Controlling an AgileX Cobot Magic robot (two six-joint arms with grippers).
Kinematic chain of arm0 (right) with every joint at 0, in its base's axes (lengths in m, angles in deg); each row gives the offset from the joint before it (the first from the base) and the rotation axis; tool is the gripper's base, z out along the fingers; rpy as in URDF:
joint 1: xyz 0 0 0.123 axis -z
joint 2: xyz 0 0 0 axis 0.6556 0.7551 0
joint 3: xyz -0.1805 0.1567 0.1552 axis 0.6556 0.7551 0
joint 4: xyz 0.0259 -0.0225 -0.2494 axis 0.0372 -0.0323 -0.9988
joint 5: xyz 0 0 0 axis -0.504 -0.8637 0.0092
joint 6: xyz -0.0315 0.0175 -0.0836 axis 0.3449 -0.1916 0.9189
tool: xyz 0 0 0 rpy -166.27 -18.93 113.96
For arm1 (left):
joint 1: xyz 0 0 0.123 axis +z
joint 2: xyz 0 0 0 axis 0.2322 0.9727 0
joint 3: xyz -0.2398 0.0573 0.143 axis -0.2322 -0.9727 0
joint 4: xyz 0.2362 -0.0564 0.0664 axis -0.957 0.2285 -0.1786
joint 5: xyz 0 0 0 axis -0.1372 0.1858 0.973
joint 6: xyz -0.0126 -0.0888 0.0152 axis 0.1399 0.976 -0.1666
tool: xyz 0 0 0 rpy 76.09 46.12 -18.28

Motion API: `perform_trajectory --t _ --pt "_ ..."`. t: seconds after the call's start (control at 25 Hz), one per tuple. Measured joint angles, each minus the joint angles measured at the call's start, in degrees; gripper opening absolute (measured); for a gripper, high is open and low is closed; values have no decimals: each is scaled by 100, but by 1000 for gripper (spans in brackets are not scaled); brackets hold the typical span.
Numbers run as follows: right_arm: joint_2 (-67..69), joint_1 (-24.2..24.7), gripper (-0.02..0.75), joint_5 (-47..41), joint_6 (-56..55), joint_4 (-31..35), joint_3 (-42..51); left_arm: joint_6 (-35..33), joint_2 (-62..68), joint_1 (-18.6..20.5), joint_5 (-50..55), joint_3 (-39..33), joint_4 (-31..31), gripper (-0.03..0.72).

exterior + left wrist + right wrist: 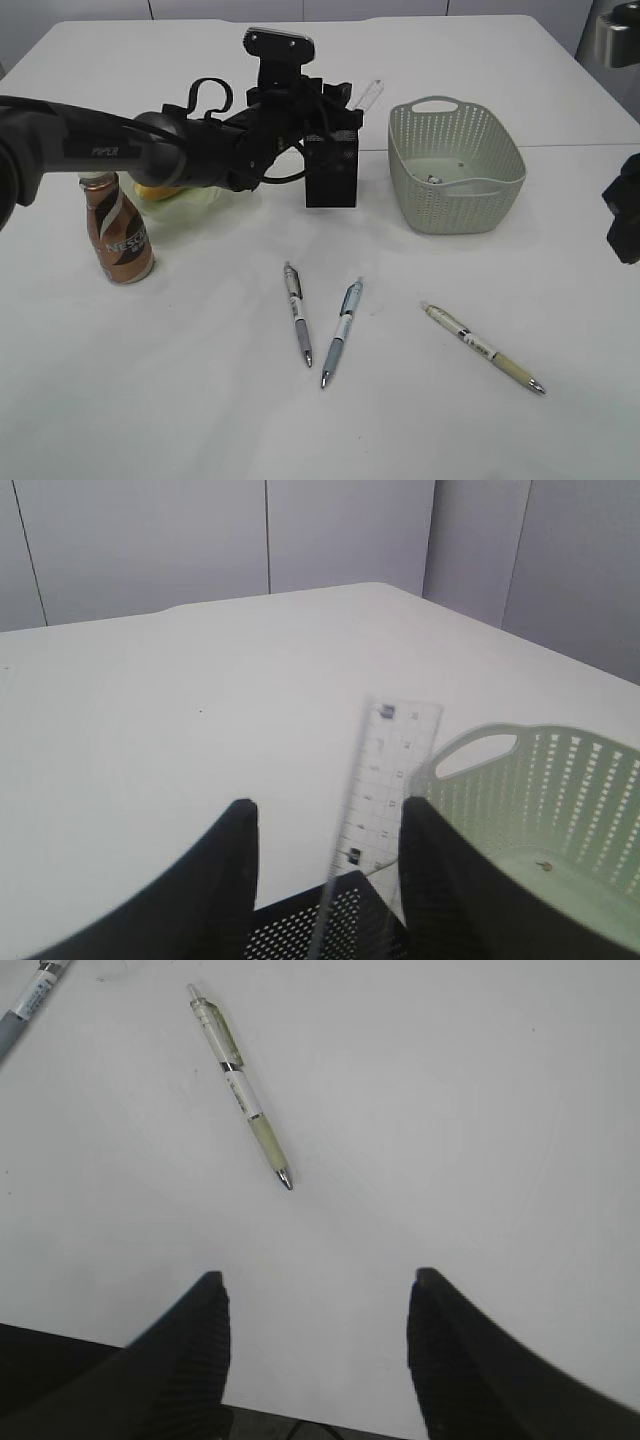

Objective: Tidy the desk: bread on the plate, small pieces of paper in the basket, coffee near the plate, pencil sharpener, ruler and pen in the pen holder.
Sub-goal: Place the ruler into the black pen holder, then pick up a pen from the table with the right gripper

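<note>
Just below my left pincer (325,855), between its spread fingers, stands the clear ruler (385,780), its lower end already inside the black mesh pen holder (330,925) and its top leaning out toward the far side of the table. My fingers are apart and I judge that neither touches the ruler, though its blurred edge in the left wrist view makes that hard to swear to. Beside my right finger sits the pale green basket (560,800), with a small scrap lying on its floor. To finish this step well, I should lift straight up and back so I do not brush the ruler or tip the holder. Beside this arm stand the Nescafé coffee bottle (118,230) and the plate (185,205), the plate mostly hidden under my forearm. My right pincer (315,1350) hangs open over bare table, with the cream-barrelled pen (243,1088) lying ahead of it and to its left. Two grey pens (298,312) lie farther off on that side; all three pens are not yet in the holder.
</note>
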Motion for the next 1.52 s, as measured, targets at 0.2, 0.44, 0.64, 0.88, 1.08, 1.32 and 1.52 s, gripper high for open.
perform_trajectory --t 0.2,0.44,0.64,0.88,1.08,1.32,1.52 --pt "0 0 447 0 0 0 0 0 0 12 0 0 8 341" --pt "0 0 447 0 0 0 0 0 -79 12 344 0 8 341" --pt "0 0 447 0 0 0 0 0 -502 21 888 0 -2 341" --pt "0 0 447 0 0 0 0 0 -1226 34 2142 0 -24 341" --pt "0 0 447 10 0 0 0 0 -2079 98 3702 0 -300 334" --pt "159 0 447 -3 0 0 0 27 -3156 409 6046 0 -433 302" --pt "448 0 447 -3 0 20 0 114 -4021 652 7572 0 -452 301"
